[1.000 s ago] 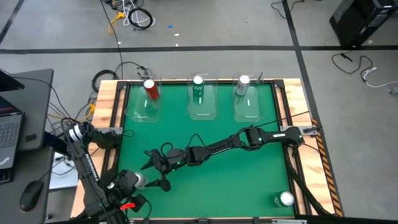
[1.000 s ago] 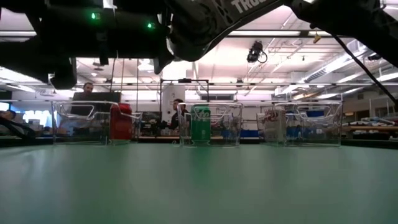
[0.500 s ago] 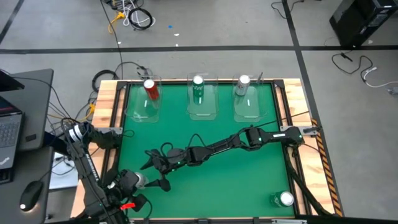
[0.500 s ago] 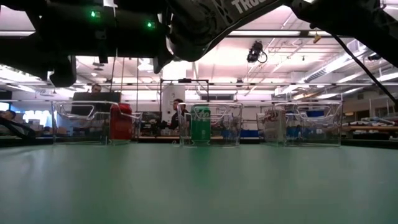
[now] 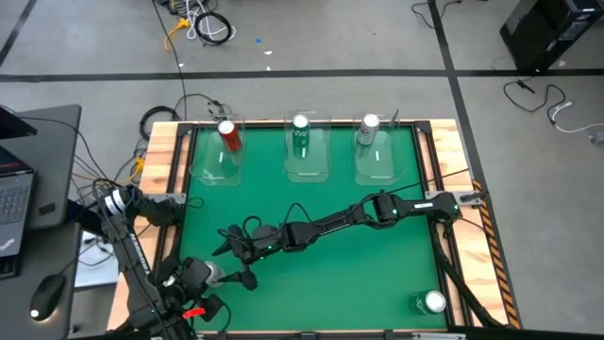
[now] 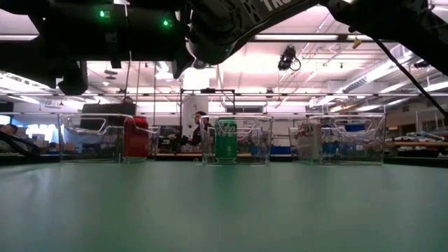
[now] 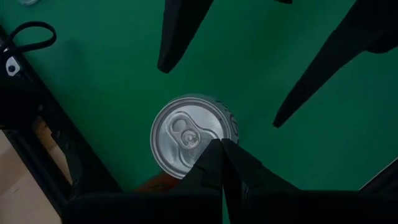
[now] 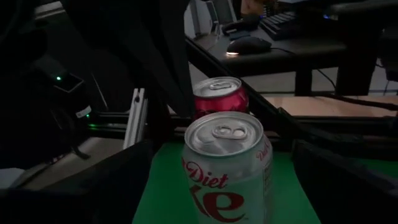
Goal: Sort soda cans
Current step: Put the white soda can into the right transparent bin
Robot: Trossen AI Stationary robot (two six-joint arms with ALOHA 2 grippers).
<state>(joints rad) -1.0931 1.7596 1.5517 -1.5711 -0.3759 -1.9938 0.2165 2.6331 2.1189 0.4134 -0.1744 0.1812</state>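
A silver-white Diet Coke can (image 8: 227,168) stands upright on the green mat near the table's near-left part, with a red can (image 8: 219,96) right behind it. My right gripper (image 5: 229,247) is open, with a finger on each side of the silver-white can and a gap to it. My left gripper (image 7: 219,149) is shut and points down over that can's top (image 7: 189,135). The high view hides the red can behind it and part of the silver-white can under the arms. At the far edge stand a red can (image 5: 227,135), a green can (image 5: 300,132) and a silver can (image 5: 368,130), each in a clear bin. Another green can (image 5: 431,302) stands in the near-right corner. My left gripper's shut fingertips (image 7: 214,155) show over the near rim (image 7: 208,144) of the silver-white can's top, coming from above. Whether they touch it I cannot tell.
Three clear bins (image 5: 219,170) line the far edge. A wooden frame (image 5: 162,156) borders the mat. My right arm (image 5: 377,210) stretches across the table's middle. A laptop (image 5: 14,194) and a mouse (image 5: 45,297) lie off the left side. People show in the room behind (image 6: 201,119).
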